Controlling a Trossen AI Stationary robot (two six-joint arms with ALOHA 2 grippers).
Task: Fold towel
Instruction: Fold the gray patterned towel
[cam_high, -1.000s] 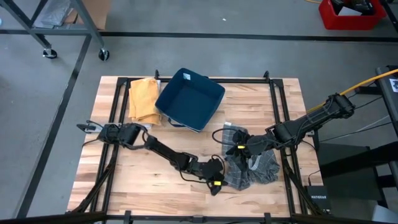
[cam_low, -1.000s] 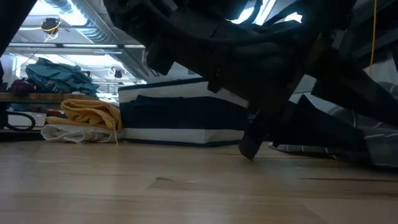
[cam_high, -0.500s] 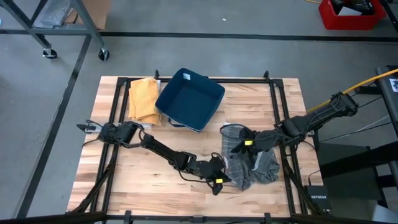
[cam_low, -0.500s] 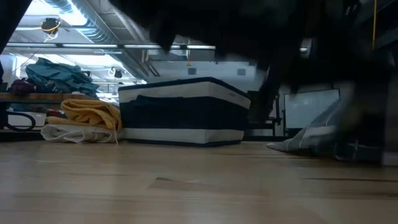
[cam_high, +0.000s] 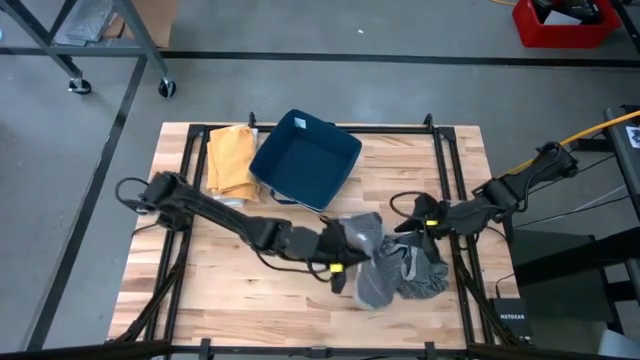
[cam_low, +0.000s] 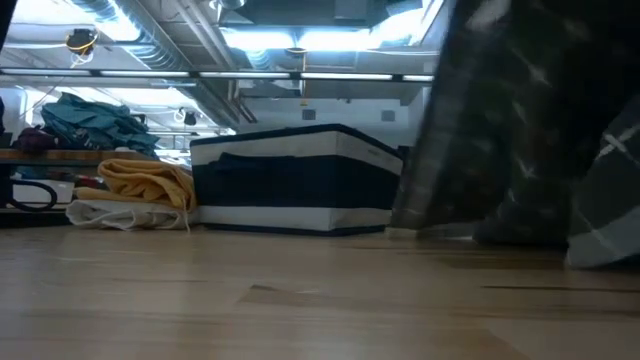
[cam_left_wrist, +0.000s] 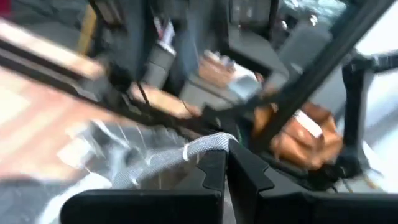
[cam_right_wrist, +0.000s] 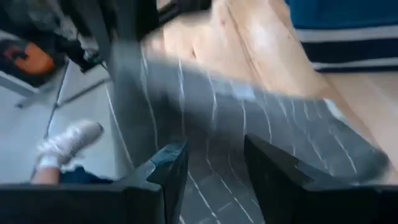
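The grey towel (cam_high: 405, 270) with thin pale stripes lies crumpled on the wooden table's near right part. Its left part is raised at my left gripper (cam_high: 345, 245), which is shut on it. In the low view the towel (cam_low: 500, 130) hangs as a tall dark sheet at the right, its lower end on the table. My right gripper (cam_high: 412, 222) hovers open just right of the raised part; in its wrist view the striped towel (cam_right_wrist: 249, 118) spreads beyond its parted fingers. My left gripper pinches the towel's hemmed edge (cam_left_wrist: 205, 144) between its two shut fingers (cam_left_wrist: 214, 171). The fingers reach in roughly level from the table's left side. The held part is lifted clear, and the cloth hangs down from it to the heap on the table.
A dark blue bin (cam_high: 305, 160) stands at the far middle with a folded yellow cloth (cam_high: 230, 160) to its left. Black rails (cam_high: 448, 170) run along the table's sides. Bare wood lies at the near left. A person's shoe (cam_right_wrist: 65, 146) shows on the floor beyond the table.
My left gripper has shut on the towel's near-left edge and risen steeply, pulling that part up and toward the far edge while the rest stays heaped on the table. My right gripper, open throughout, has drawn back toward the table's right edge and risen a little.
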